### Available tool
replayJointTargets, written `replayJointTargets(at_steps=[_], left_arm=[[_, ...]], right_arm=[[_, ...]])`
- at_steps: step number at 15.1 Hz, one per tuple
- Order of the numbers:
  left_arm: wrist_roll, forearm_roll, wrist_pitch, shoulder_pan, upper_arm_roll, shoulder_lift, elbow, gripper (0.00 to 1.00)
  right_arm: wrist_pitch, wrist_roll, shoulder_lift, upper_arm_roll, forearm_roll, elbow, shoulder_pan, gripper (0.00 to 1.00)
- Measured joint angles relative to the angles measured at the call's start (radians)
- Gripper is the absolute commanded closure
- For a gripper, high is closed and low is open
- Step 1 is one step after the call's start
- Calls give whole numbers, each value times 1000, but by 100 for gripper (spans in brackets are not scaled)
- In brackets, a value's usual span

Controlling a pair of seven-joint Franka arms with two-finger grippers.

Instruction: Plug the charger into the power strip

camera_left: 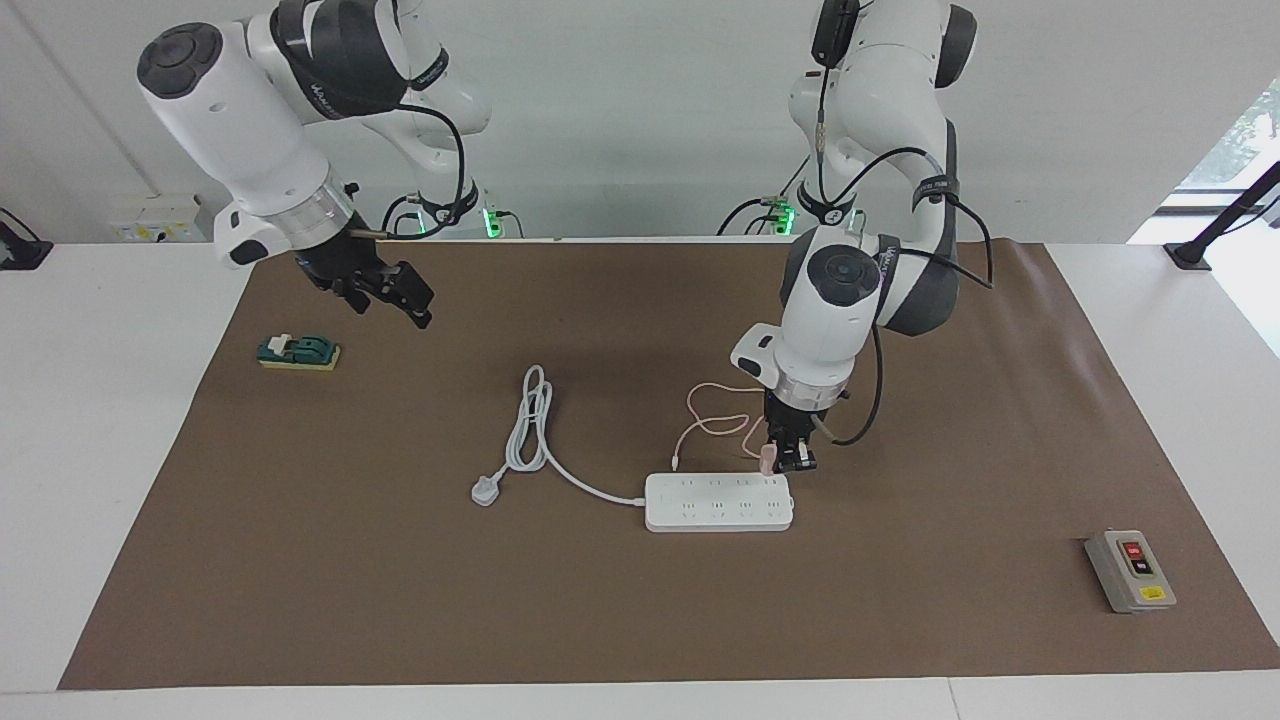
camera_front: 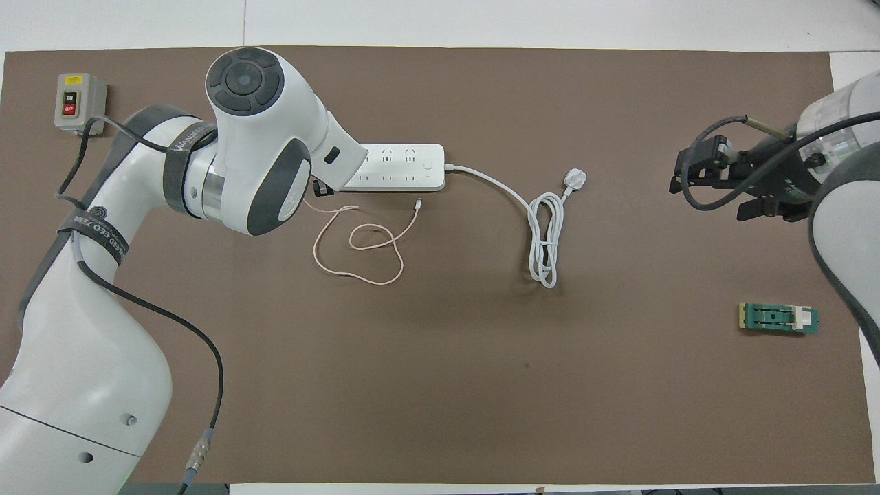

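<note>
My left gripper points straight down and is shut on the charger, a small pale pink cube. The cube hangs just over the power strip, at the corner toward the left arm's end of the table; whether they touch I cannot tell. The thin pink cable trails in loops on the mat, nearer to the robots than the strip. In the overhead view my left arm hides the cube and covers one end of the power strip; the cable shows. My right gripper hangs open and holds nothing, high over the mat near the green block.
The strip's thick white cord lies coiled on the brown mat and ends in a white three-pin plug. A green block sits toward the right arm's end. A grey button box sits toward the left arm's end.
</note>
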Motion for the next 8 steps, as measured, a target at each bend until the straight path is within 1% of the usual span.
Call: replayJointTargets(at_steps=[2, 4, 8], left_arm=[[0, 43, 4, -3, -2, 2, 13, 100], [0, 53, 7, -3, -3, 2, 18, 100], [0, 53, 10, -3, -2, 10, 16, 100]], right_arm=[[-1, -117, -12, 0, -27, 0, -24, 0], [-12, -198, -22, 0, -35, 0, -47, 0], [-41, -235, -30, 0, -40, -2, -67, 0]])
